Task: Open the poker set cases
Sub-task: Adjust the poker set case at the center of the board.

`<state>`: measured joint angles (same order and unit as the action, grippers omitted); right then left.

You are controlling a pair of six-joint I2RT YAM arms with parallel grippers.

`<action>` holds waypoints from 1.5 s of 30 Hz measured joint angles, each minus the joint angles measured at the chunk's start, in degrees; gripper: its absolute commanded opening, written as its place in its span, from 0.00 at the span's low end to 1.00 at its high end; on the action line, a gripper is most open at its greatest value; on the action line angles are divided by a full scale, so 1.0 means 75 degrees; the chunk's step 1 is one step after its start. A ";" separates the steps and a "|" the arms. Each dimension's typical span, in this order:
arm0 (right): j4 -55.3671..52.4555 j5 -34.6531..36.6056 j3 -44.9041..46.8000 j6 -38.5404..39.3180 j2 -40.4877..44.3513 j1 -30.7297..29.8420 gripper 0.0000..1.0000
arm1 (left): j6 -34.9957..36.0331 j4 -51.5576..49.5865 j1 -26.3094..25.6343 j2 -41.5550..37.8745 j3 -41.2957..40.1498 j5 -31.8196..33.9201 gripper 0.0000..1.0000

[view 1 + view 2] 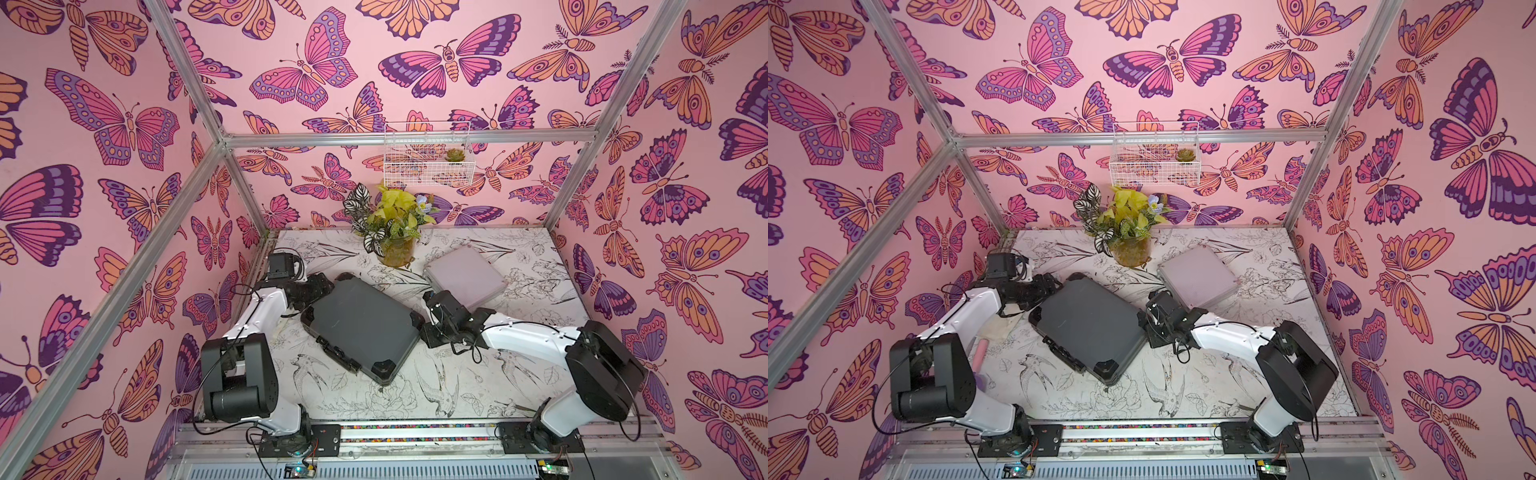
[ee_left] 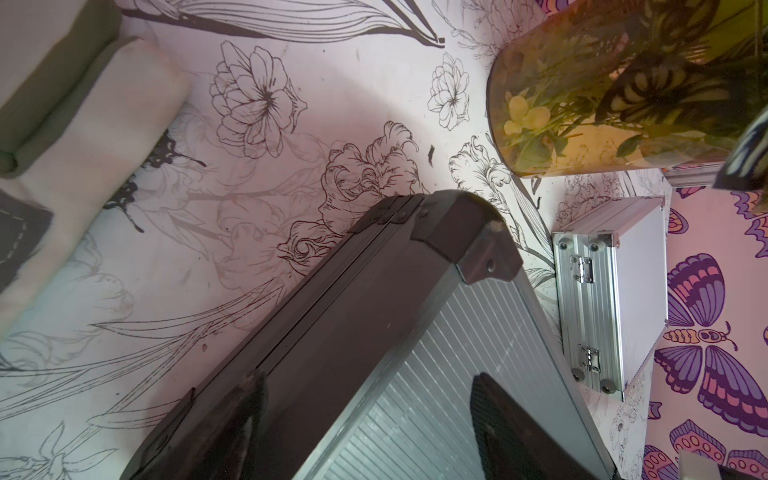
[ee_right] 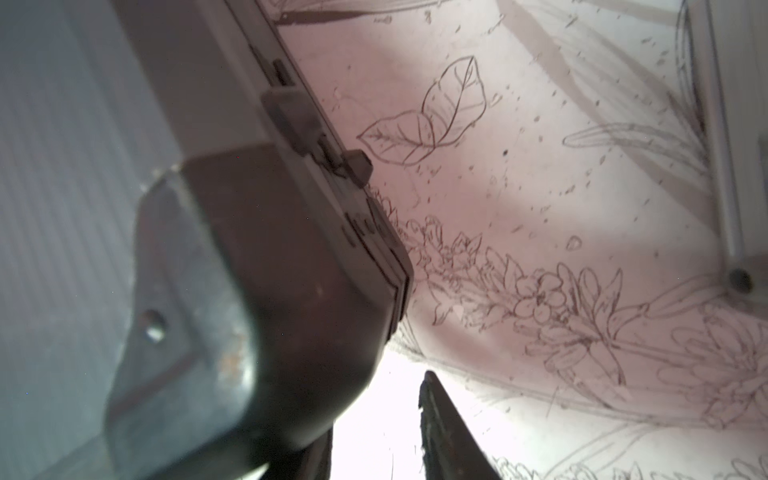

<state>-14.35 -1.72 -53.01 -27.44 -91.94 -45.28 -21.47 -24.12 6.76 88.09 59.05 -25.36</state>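
Judged early in the task: no lid raised yet. Find the dark grey ribbed case [image 1: 361, 324] lying shut at mid-table, with its handle side [image 1: 337, 354] facing 7 o'clock, and the smaller silvery-pink aluminium case [image 1: 467, 276] shut too, out toward 1 o'clock, near the glass plant jar [image 1: 397, 251] at 12. See the left gripper [image 2: 368, 378] at the grey case's 10 o'clock corner, fingers wide and astride its edge; cannot tell whether pressing or merely straddling. See the right gripper [image 3: 376, 415] at the 3 o'clock corner, parted a little around bare table [image 3: 540, 187], clamping nothing. Reads as steadying the grey case at neighbouring corners. Next, probably: reach round to the catches [image 1: 323, 344] on the handle side, flip them free, then raise the lid edge while pinning the base, without shoving toward the jar.
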 measured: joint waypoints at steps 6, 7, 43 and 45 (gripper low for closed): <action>0.0003 0.0006 -0.0236 0.0201 -0.0192 0.0140 0.37 | 0.0003 0.0017 0.0050 -0.0009 -0.0003 0.0076 0.79; -0.0015 0.0020 -0.0245 0.0265 -0.0181 0.0140 0.37 | 0.0003 0.0006 0.0058 -0.0032 -0.0006 0.0079 0.80; 0.2119 -0.1422 0.0679 -0.4514 0.0478 -0.0274 0.56 | -0.0431 0.0676 0.0501 -0.0134 -0.0562 -0.0478 0.79; 0.1999 -0.1702 0.0539 -0.4572 0.0361 -0.0143 0.55 | -0.0431 0.0784 0.0522 -0.0023 -0.0562 -0.0516 0.78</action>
<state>0.64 -14.48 -48.97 -61.73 -89.23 -46.35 -24.71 -18.24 10.68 87.92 54.83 -29.23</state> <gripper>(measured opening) 0.564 0.787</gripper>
